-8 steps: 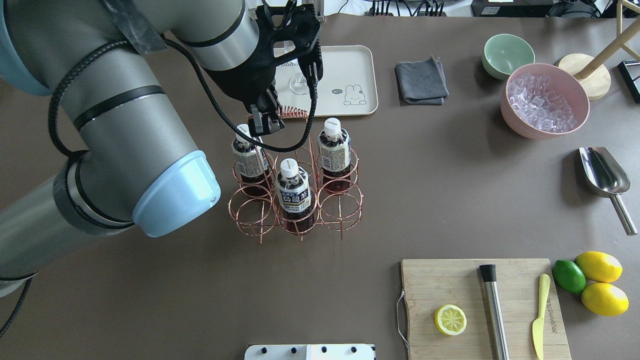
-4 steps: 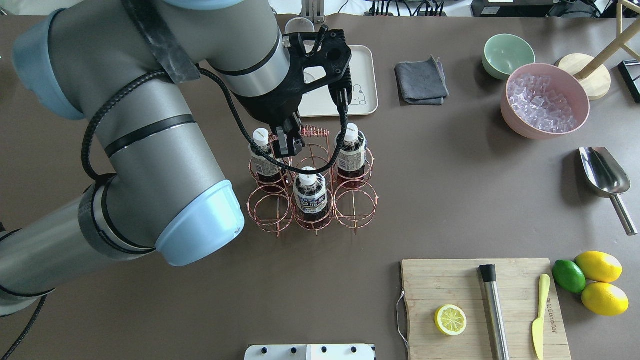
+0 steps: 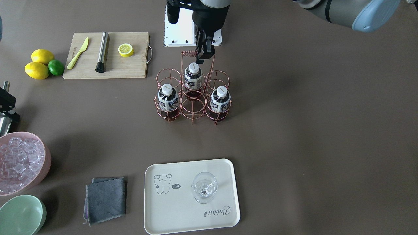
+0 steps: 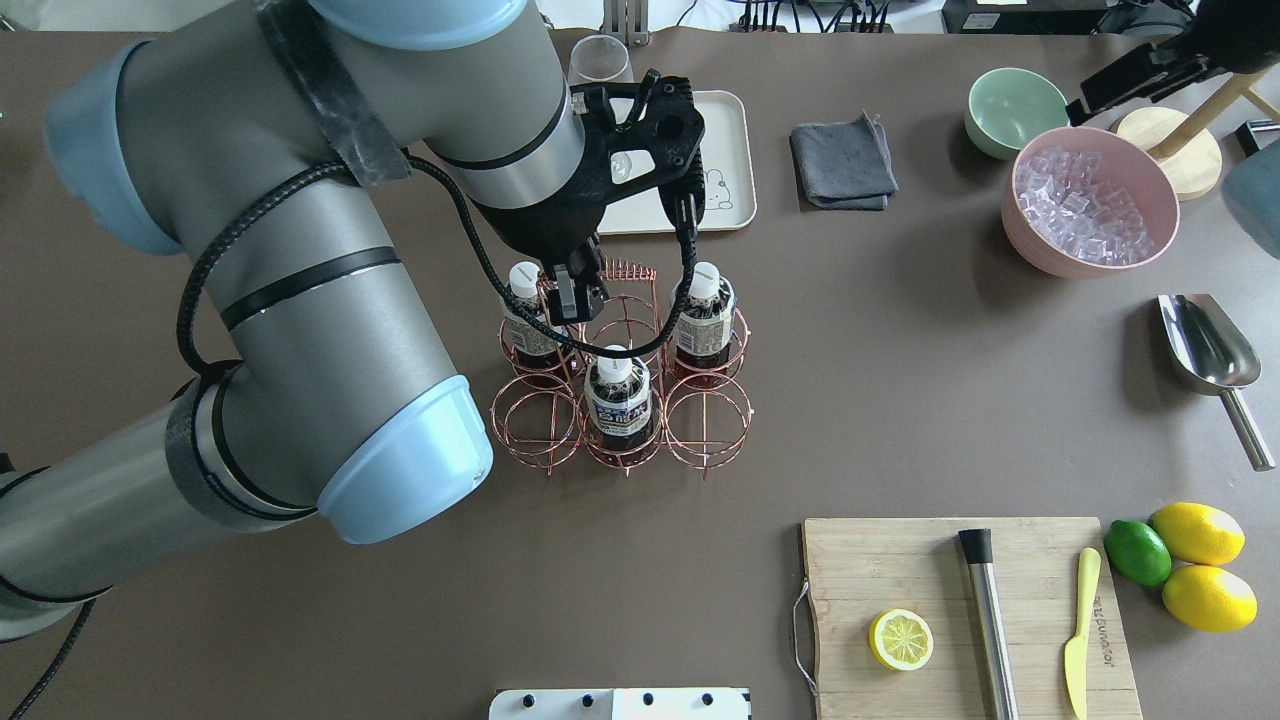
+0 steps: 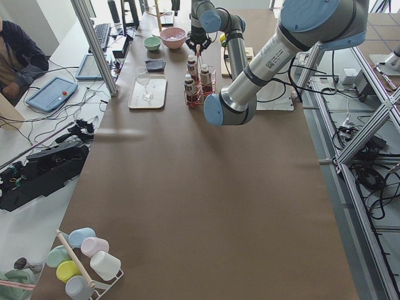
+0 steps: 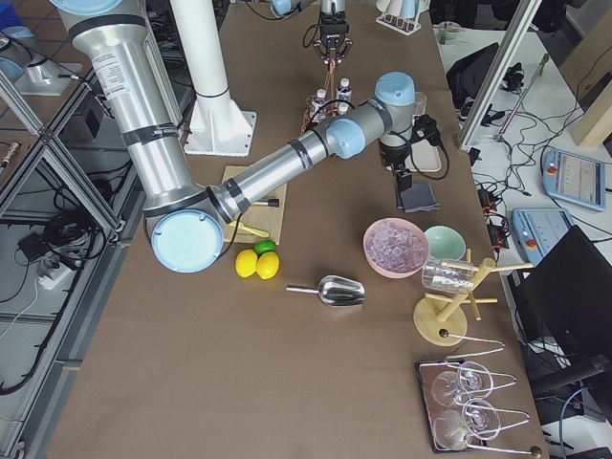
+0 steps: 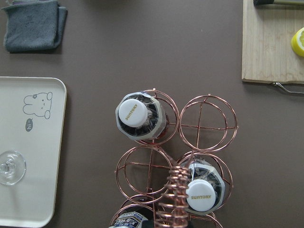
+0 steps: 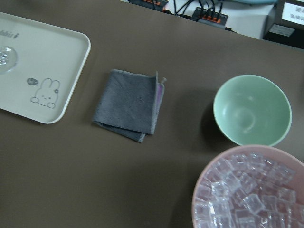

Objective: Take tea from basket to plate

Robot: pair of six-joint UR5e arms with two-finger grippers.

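The basket is a copper wire carrier standing mid-table with three tea bottles in its cells. One tea is in the near middle cell, another at the far left, a third at the far right. My left gripper is shut on the basket's coiled handle. The plate, a cream tray with a cartoon drawing, lies beyond the basket. The dark shape at the table's far right corner looks like my right gripper, high above the bowls; I cannot tell its state.
A wine glass stands on the plate. A grey cloth, green bowl and pink bowl of ice lie to the right. Nearer are a metal scoop, a cutting board with lemon half, and whole citrus.
My left arm has moved slightly to the right with the handle in its grip, and the basket with its three bottles has shifted slightly right. The right arm's dark end has come into view top right.
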